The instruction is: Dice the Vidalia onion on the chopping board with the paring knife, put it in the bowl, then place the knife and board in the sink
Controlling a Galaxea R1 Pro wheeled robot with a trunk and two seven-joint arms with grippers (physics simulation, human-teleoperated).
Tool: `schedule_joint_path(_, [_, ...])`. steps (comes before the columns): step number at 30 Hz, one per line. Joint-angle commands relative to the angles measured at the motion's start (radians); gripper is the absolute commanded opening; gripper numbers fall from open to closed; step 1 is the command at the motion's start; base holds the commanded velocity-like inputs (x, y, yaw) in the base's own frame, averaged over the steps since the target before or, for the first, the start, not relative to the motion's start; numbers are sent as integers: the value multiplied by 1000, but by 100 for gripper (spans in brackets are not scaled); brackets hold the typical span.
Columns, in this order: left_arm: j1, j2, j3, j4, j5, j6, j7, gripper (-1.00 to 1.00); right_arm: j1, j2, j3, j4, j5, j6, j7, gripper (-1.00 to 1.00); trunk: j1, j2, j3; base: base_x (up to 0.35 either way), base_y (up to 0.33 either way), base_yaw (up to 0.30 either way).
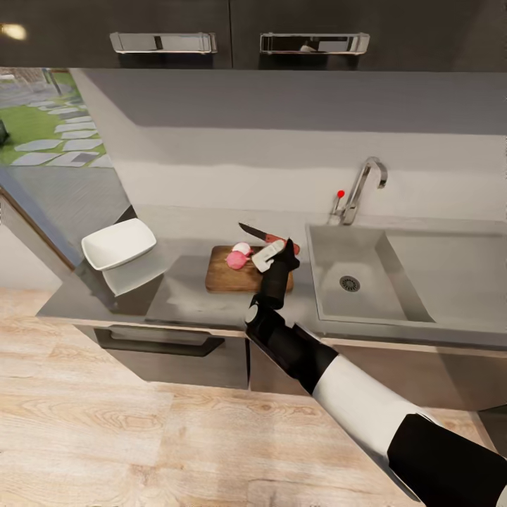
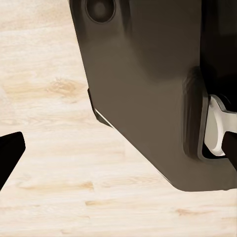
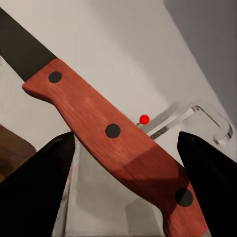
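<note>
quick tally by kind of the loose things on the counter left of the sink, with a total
chopping board: 1
onion pieces: 2
paring knife: 1, held in the right pincer
bowl: 1
total: 5

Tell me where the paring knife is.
Head view: the paring knife is in the right gripper, over the chopping board's far edge, left of the sink.

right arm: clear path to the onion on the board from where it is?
Probably yes. The right gripper, holding the paring knife, hovers right beside the onion on the chopping board; nothing stands between them.
</note>
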Motion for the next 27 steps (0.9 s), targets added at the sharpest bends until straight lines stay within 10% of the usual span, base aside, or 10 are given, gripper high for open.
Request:
schedule_joint_path(1, [-1, 0, -9, 1, 9, -3, 2, 100, -1, 0, 2, 3, 4, 7, 4, -100, 0, -2, -1, -141, 0, 0])
schedule_joint_path(27, [-1, 2, -9, 1, 9, -3, 2, 100, -2, 0, 6, 110, 3, 0, 74, -100, 0, -2, -1, -22, 0, 0])
